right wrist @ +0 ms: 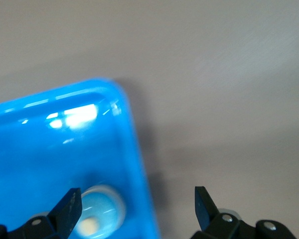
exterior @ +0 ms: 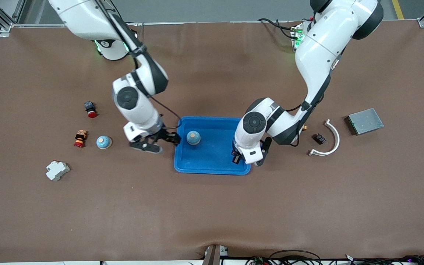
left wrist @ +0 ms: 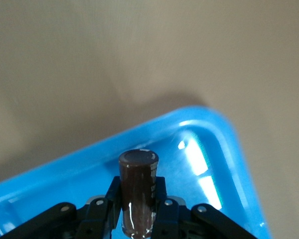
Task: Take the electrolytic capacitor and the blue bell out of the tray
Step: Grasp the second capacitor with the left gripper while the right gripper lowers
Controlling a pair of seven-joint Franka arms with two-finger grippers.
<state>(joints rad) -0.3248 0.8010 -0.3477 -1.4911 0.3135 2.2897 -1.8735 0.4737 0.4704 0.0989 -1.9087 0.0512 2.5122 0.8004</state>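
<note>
Inside the blue tray, at the end toward the left arm, the electrolytic capacitor is clamped between the fingers of the left tool. Its long axis runs along the fingers, dark end cap pointing out from the tool; the removal move is judged to be a lift over the rim. The blue bell sits on the tray floor toward the right arm's end. The right tool hangs over that rim, spread wide and holding nothing, just beside the bell and nearer to it than the left tool.
</note>
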